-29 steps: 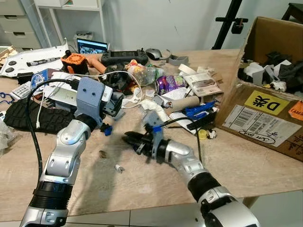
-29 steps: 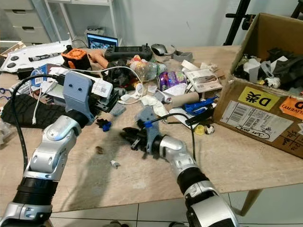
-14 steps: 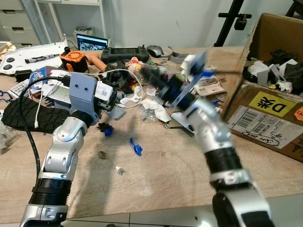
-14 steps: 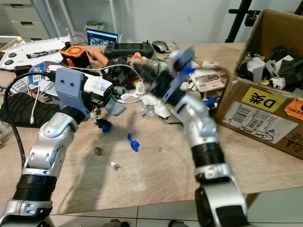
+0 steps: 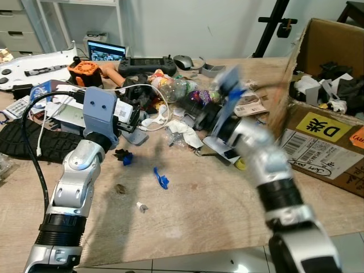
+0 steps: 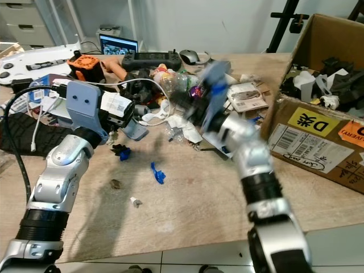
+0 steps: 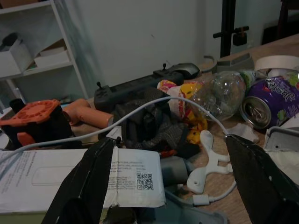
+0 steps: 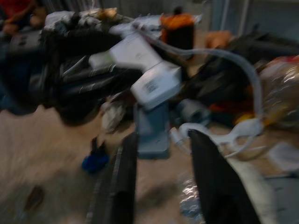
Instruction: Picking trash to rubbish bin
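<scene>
The table (image 5: 187,210) is pale wood-grain laminate, matt and smooth. Both arms are brushed silver metal with dull black ribbed cuffs; the left wrist housing (image 5: 101,116) is matt grey-blue plastic. Beyond the left fingers (image 7: 88,186), which are matt black, lie a glossy purple metal can (image 7: 266,105), a clear crinkled plastic bottle (image 7: 219,95) and a smooth white cable (image 7: 140,109). The box (image 5: 324,136) is rough brown cardboard with paper labels.

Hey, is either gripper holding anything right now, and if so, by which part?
Nothing is held. The left gripper is open over the clutter with nothing between its fingers, and the right gripper, blurred above the table, has an empty gap too.
</scene>
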{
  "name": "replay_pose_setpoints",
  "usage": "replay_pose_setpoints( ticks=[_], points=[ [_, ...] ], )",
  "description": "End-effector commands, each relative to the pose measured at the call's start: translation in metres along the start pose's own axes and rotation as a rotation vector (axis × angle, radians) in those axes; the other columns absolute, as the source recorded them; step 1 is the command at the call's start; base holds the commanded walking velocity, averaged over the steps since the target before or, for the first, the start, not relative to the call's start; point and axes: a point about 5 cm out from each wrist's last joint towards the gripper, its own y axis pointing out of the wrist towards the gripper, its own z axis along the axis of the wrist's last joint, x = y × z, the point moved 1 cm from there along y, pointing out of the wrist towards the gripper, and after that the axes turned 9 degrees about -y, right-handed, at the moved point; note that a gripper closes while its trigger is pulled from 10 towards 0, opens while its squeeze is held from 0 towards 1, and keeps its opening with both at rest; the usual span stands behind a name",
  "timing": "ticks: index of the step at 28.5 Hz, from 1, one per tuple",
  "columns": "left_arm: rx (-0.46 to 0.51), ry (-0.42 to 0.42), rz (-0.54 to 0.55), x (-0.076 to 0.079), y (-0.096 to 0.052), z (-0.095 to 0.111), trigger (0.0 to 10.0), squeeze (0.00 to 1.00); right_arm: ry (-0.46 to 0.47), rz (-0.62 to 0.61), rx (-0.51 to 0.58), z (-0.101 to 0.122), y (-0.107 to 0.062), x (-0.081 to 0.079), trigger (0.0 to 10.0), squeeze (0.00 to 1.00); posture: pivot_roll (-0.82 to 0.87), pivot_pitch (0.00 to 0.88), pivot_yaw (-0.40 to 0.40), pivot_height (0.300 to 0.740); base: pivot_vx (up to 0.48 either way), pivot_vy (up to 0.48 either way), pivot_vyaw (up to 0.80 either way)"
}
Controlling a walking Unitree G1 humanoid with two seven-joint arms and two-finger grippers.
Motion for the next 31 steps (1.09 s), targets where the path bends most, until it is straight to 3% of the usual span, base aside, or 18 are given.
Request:
replay_pose_setpoints(
  ticks=[1, 5, 10, 14, 19, 21, 23, 24, 25, 26, 27, 31],
  points=[
    [-0.034, 0.012, -0.007, -0.001, -0.003, -0.008, 10.0, 0.0, 0.021, 0.026, -0.101, -0.022, 0.002, -0.01, 10.0, 1.0, 0.06, 0.135, -0.019, 0.74, 0.0, 0.0, 0.0],
    [-0.052, 0.011, -0.007, -0.004, -0.004, -0.01, 10.0, 0.0, 0.106, 0.007, -0.163, -0.03, 0.011, -0.014, 10.0, 1.0, 0.06, 0.127, -0.016, 0.74, 0.0, 0.0, 0.0],
    [-0.067, 0.006, -0.002, -0.005, -0.005, -0.012, 10.0, 0.0, 0.134, 0.055, -0.237, -0.032, 0.025, -0.024, 10.0, 1.0, 0.06, 0.127, -0.016, 0.74, 0.0, 0.0, 0.0],
    [-0.077, 0.004, -0.004, -0.004, -0.006, -0.013, 10.0, 0.0, 0.18, 0.154, -0.298, -0.028, 0.05, -0.049, 10.0, 1.0, 0.07, 0.127, -0.012, 0.74, 0.0, 0.0, 0.0],
    [-0.083, 0.002, -0.009, -0.004, -0.007, -0.013, 10.0, 0.0, 0.174, 0.231, -0.341, -0.028, 0.058, -0.064, 10.0, 1.0, 0.06, 0.117, -0.009, 0.74, 0.0, 0.0, 0.0],
    [-0.095, -0.008, -0.018, -0.001, -0.006, -0.015, 10.0, 0.0, 0.175, 0.311, -0.388, -0.031, 0.063, -0.081, 10.0, 1.0, 0.06, 0.112, -0.015, 0.74, 0.0, 0.0, 0.0],
    [-0.099, -0.012, -0.02, 0.0, -0.006, -0.016, 10.0, 0.0, 0.169, 0.324, -0.41, -0.033, 0.063, -0.083, 10.0, 1.0, 0.06, 0.112, -0.015, 0.74, 0.0, 0.0, 0.0],
    [-0.102, -0.013, -0.021, 0.001, -0.006, -0.016, 10.0, 0.0, 0.157, 0.329, -0.437, -0.036, 0.062, -0.084, 10.0, 0.72, 0.06, 0.111, -0.018, 0.74, 0.0, 0.0, 0.0],
    [-0.104, -0.014, -0.022, 0.002, -0.006, -0.017, 10.0, 0.0, 0.149, 0.332, -0.454, -0.039, 0.062, -0.085, 10.0, 0.72, 0.06, 0.111, -0.018, 0.74, 0.0, 0.0, 0.0],
    [-0.106, -0.013, -0.025, 0.003, -0.006, -0.017, 10.0, 0.0, 0.137, 0.333, -0.481, -0.043, 0.06, -0.085, 10.0, 0.23, 0.06, 0.112, -0.019, 0.74, 0.0, 0.0, 0.0],
    [-0.109, -0.015, -0.027, 0.004, -0.006, -0.017, 10.0, 0.0, 0.118, 0.331, -0.511, -0.047, 0.058, -0.084, 10.0, 0.0, 0.06, 0.112, -0.02, 0.74, 0.0, 0.0, 0.0],
    [-0.115, -0.019, -0.027, 0.005, -0.007, -0.018, 10.0, 0.0, 0.067, 0.325, -0.6, -0.06, 0.049, -0.082, 10.0, 0.0, 0.06, 0.108, -0.02, 0.74, 0.0, 0.0, 0.0]
  ],
)
